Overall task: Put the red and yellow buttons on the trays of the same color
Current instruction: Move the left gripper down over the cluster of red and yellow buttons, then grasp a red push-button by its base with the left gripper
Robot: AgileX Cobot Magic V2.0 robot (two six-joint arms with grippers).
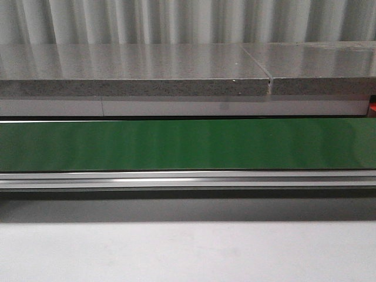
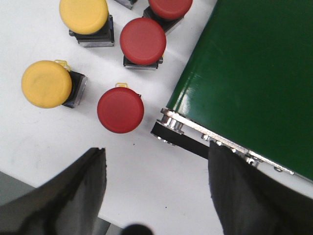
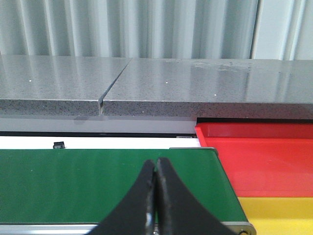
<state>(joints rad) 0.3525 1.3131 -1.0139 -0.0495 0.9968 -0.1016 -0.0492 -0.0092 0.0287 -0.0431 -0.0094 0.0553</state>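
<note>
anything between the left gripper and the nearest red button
No. In the left wrist view, only bare white table separates the open left gripper from the nearest red button; the green conveyor belt sits off to one side.

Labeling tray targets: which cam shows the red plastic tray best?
Right wrist view: the red plastic tray lies beside the green conveyor belt, with the yellow plastic tray next to it. Front view shows only a red sliver at the right edge; left wrist view shows none.
</note>
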